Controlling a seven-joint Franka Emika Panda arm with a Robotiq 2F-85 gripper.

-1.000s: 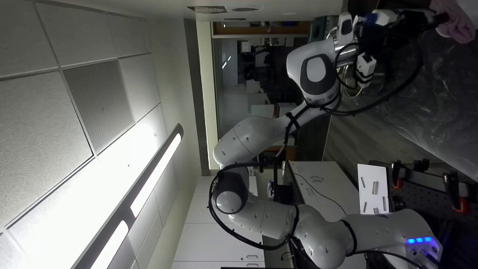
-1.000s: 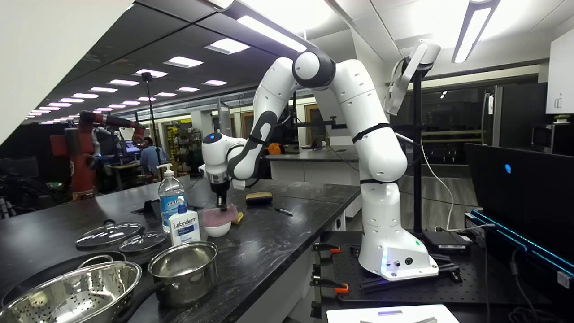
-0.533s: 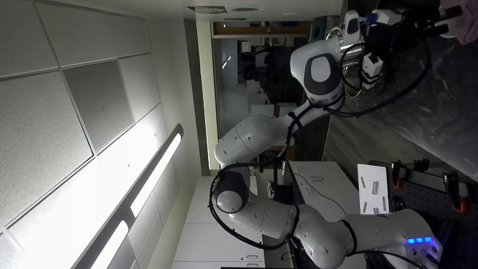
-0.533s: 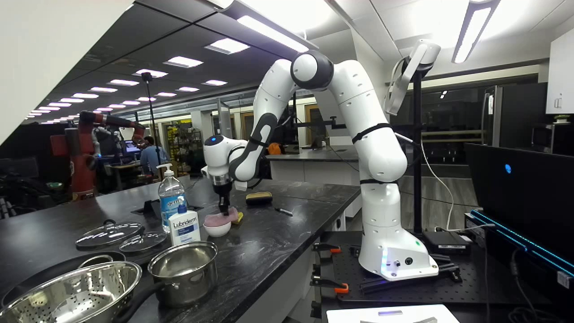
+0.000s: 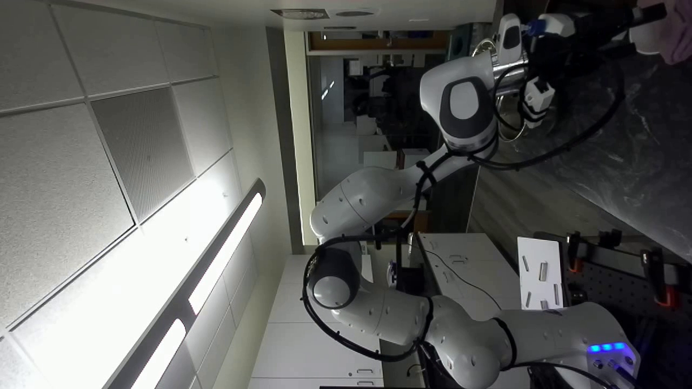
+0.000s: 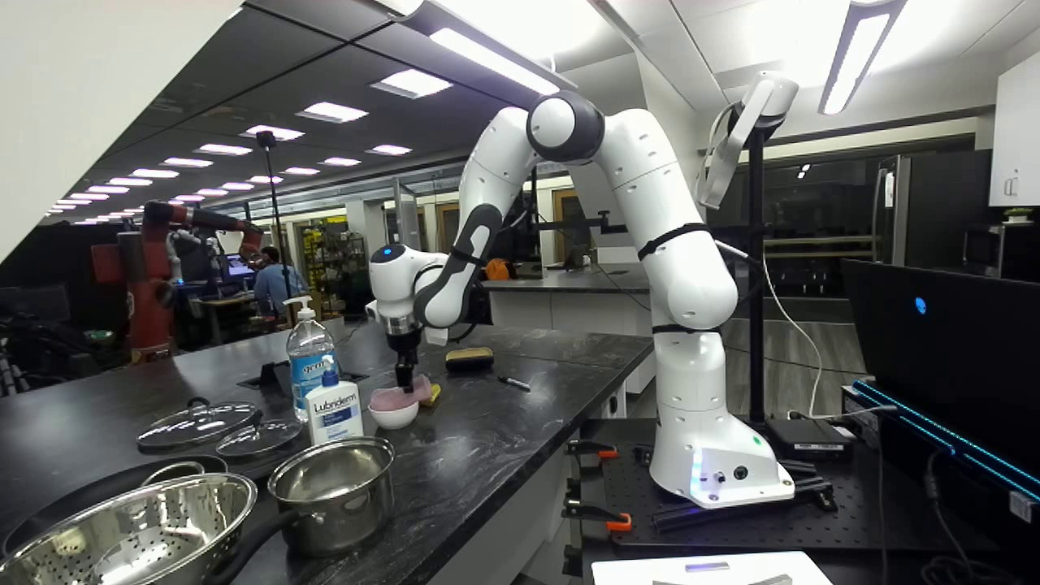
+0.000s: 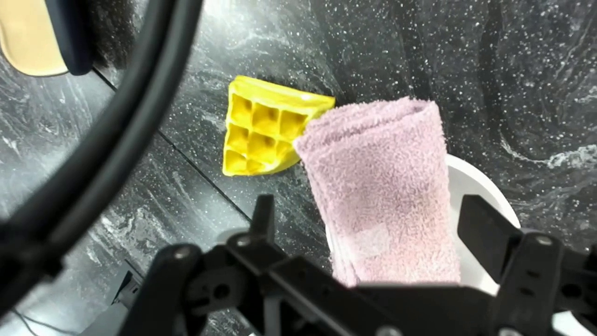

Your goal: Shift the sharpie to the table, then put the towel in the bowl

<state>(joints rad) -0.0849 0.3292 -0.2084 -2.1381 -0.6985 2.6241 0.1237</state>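
the gripper [image 7: 367,214] is spread wide, holding nothing, straddling the soft pink terry towel [image 7: 382,186], which lies across the smooth, round white bowl [image 7: 468,179]; in the wrist view its folded end juts past the bowl toward eleven o'clock. this looks like the release: rise straight up without closing, snagging neither looped nap nor bowl; the overhang may want a gentle tuck. a gridded yellow waffle wedge [image 7: 261,130] sits at the towel's ten o'clock. in an exterior view the sharpie [image 6: 513,383] lies on the pale-veined table [image 6: 479,431], between the bowl's two and three o'clock; that part seems done.
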